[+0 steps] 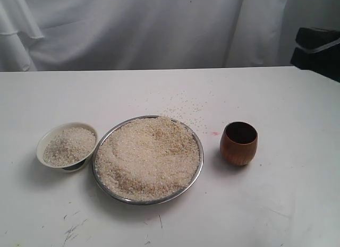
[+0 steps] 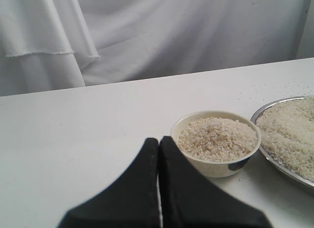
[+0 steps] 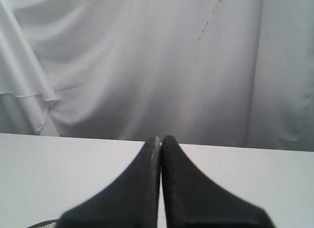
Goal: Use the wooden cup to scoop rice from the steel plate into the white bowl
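The steel plate (image 1: 197, 167) sits mid-table, heaped with rice (image 1: 147, 155). Left of it stands the white bowl (image 1: 49, 137), also filled with grains. The wooden cup (image 1: 239, 144) stands upright and empty to the plate's right. Only my right gripper shows in the exterior view. In the left wrist view my left gripper (image 2: 159, 139) is shut with nothing held, just short of the white bowl (image 2: 216, 165), with the steel plate's rim (image 2: 289, 173) beside it. My right gripper (image 3: 160, 139) is shut and empty over bare table, facing the curtain.
Loose grains (image 1: 186, 108) are scattered on the white table behind the plate. A white curtain (image 1: 133, 29) hangs along the far edge. The dark shape at the back right is my right gripper, in the air.
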{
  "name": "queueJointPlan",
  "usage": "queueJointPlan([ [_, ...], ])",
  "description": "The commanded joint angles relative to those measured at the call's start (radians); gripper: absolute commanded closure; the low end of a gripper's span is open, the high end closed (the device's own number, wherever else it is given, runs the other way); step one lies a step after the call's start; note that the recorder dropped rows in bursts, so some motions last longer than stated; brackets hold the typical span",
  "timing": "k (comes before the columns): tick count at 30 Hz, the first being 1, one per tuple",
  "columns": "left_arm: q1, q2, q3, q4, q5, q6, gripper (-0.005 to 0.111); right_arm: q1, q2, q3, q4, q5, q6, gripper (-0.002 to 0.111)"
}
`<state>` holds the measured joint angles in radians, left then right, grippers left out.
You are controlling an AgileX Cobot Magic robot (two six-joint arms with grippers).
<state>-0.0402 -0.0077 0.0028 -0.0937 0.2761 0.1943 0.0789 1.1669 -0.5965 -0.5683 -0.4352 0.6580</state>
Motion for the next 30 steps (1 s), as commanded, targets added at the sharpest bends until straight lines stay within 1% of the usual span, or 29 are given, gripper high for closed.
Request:
queueJointPlan([
  [1, -0.007, 0.008, -0.003, -0.001, -0.01, -0.003, 0.107, 0.003, -0.087, 0.01, 0.01, 0.067, 0.021, 0.108],
  [8, -0.007, 0.008, -0.003, -0.001, -0.01, -0.003, 0.107, 0.003, -0.232, 0.01, 0.01, 0.119, 0.021, 0.108],
  [11, -0.007, 0.008, -0.003, -0.001, -0.01, -0.003, 0.107, 0.003, -0.256, 0.01, 0.01, 0.119, 0.015, 0.108],
  [13, -0.007, 0.008, -0.003, -0.001, -0.01, -0.003, 0.107, 0.003, -0.274, 0.01, 0.01, 0.119, -0.025, 0.108],
  [19, -0.007, 0.008, -0.003, -0.001, -0.01, -0.003, 0.107, 0.003, -0.279, 0.01, 0.01, 0.135, -0.035, 0.108],
  [21, -0.007, 0.008, -0.003, -0.001, -0.01, -0.003, 0.107, 0.003, -0.284, 0.01, 0.01, 0.176, -0.036, 0.108],
  [22, -0.007, 0.008, -0.003, -0.001, -0.01, -0.003, 0.107, 0.003, -0.297, 0.01, 0.01, 0.222, -0.015, 0.108],
  [24, -0.007, 0.008, -0.003, -0.001, -0.01, -0.003, 0.107, 0.003, -0.381, 0.035, 0.01, 0.391, 0.065, 0.108],
  [25, -0.007, 0.008, -0.003, -0.001, -0.01, -0.003, 0.107, -0.002, -0.413, 0.048, 0.01, 0.408, 0.067, 0.108],
  [26, -0.007, 0.008, -0.003, -0.001, -0.01, -0.003, 0.107, -0.011, -0.448, 0.069, 0.01, 0.417, 0.067, 0.108],
  [28, -0.007, 0.008, -0.003, -0.001, -0.01, -0.003, 0.107, -0.093, -0.601, 0.179, 0.016, 0.417, 0.07, 0.108],
  [29, -0.007, 0.008, -0.003, -0.001, -0.01, -0.003, 0.107, -0.111, -0.635, 0.21, 0.02, 0.417, 0.075, 0.108],
  [30, -0.007, 0.008, -0.003, -0.001, -0.01, -0.003, 0.107, -0.148, -0.716, 0.267, 0.036, 0.422, 0.075, 0.108],
])
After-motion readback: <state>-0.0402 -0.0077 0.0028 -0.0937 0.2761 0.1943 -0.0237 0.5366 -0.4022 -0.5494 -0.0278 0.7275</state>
